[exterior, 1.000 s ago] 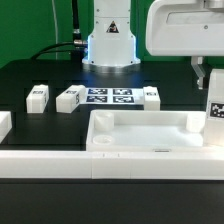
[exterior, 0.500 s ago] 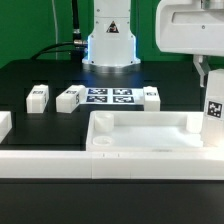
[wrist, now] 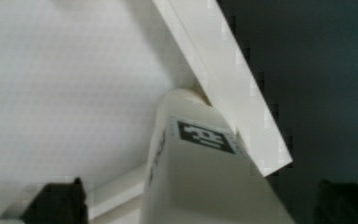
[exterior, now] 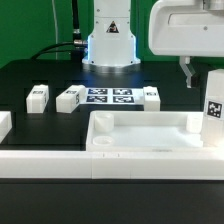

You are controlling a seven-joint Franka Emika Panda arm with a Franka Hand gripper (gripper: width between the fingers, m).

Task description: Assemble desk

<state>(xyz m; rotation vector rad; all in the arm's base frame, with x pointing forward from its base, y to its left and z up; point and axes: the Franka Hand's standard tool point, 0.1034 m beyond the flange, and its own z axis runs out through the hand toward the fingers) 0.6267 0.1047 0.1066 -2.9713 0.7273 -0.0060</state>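
Gripper (wrist: pixel 202 200) was open wide and held nothing. In the wrist view both dark fingers (wrist: pixel 55 200) stood clear of the upright leg (wrist: pixel 208 150) between them, with a gap on each side. The tag (wrist: pixel 208 135) on that leg faced the wrist camera.

Exterior view: one finger (exterior: pixel 187 72) hung just beside the upright leg (exterior: pixel 214 108), on the exterior view's left of it, apart from it. The other finger was out of sight.

The upright leg stood on end at the desk slab's (exterior: pixel 150 138) end on the exterior view's right, tag facing that camera. Couldn't tell whether it was seated in a corner socket. The slab lay flat on the black table (exterior: pixel 30 70), open side up, just behind the long low rail (exterior: pixel 40 163) that ran across the front.

The wrist view showed the slab's white floor (wrist: pixel 69 100) and its raised wall (wrist: pixel 220 60) running up to the leg, dark table beyond.

Three more legs lay flat behind the slab: far-left leg (exterior: pixel 37 97) on its own, middle leg (exterior: pixel 68 99) just beside one end of the marker board (exterior: pixel 110 97), third leg (exterior: pixel 150 97) at the board's other end. Robot base (exterior: pixel 108 45) stood behind the board
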